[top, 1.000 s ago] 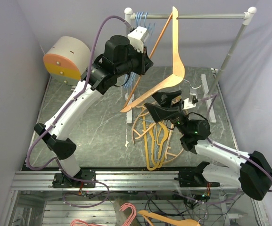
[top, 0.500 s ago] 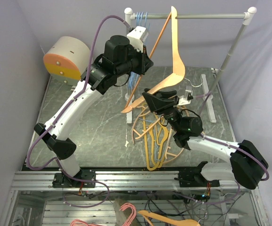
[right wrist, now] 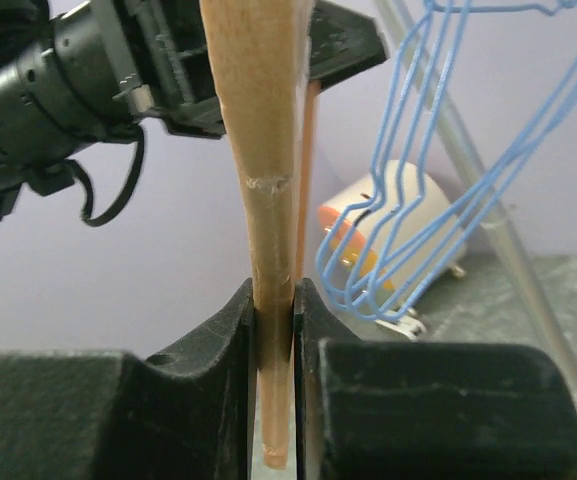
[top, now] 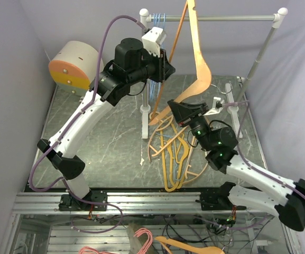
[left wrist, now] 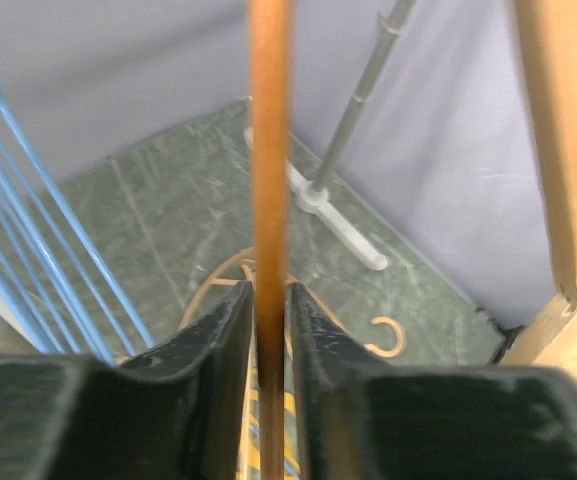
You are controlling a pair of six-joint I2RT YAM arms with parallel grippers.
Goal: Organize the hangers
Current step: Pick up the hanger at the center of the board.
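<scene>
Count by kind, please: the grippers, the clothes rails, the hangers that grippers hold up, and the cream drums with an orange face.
Grippers: 2, left gripper and right gripper
Clothes rail: 1
Hangers held up: 1, the wooden hanger, gripped by both
Cream drum with orange face: 1
Total: 5

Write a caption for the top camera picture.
Left end effector and right end effector clamp the tan hanger beside blue hangers.
</scene>
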